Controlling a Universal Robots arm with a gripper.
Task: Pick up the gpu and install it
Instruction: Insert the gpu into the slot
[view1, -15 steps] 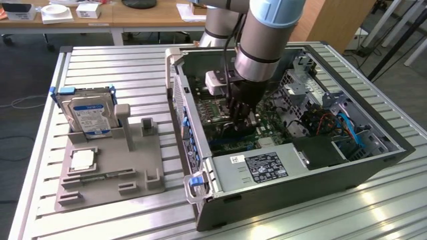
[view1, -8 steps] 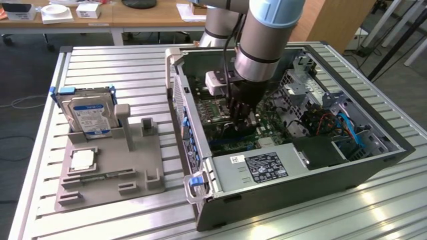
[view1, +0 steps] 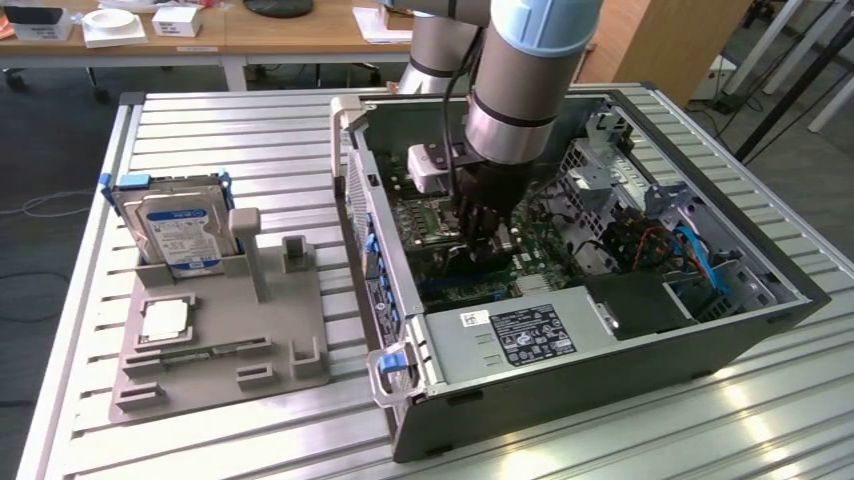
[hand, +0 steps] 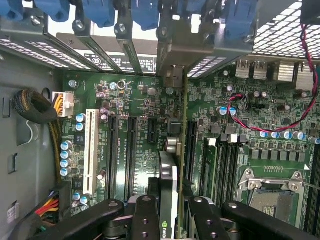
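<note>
Black pincer (hand: 169, 220) fingers (hand: 145, 215) clamp the thin dark gpu card (hand: 169, 180) edge-on, holding it upright over the green motherboard (hand: 140, 105) among the long black slots (hand: 131, 150), inside the open grey computer case (view1: 747, 330) on the ribbed metal surface (view1: 200, 440).
</note>
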